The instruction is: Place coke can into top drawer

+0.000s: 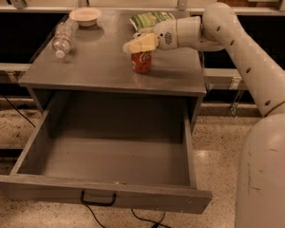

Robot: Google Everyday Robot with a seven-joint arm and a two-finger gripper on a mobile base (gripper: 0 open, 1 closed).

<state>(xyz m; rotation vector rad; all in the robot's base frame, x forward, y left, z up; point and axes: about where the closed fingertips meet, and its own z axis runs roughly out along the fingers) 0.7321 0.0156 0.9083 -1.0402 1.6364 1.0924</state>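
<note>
**Coke can on the tabletop, drawer wide open**

So here's the setup. The coke can [141, 62] stands upright on the grey tabletop [99, 70], a bit right of the middle and somewhat closer to the front edge than the back one. The end effector [138, 44] sits around the upper part of the can, coming in from the right side, with the pale arm [237, 56] reaching over the right edge of the tabletop. Honestly I cannot tell if it is gripping the can or just resting loose around it, since it looks like one cream-coloured blob over the silver top.

The top drawer [147, 198] is pulled far out below the front edge, and the inside I can see is bare grey wood. Its little black handle [98, 201] hangs on the front panel, left of centre.

Other stuff up there: a clear plastic bottle [63, 36] lying on its side along the left edge, a small bowl [85, 16] near the back left corner, and a green snack bag [151, 20] at the back edge, just behind the end effector. A black cable [142, 220] runs on the speckled floor under the drawer.
</note>
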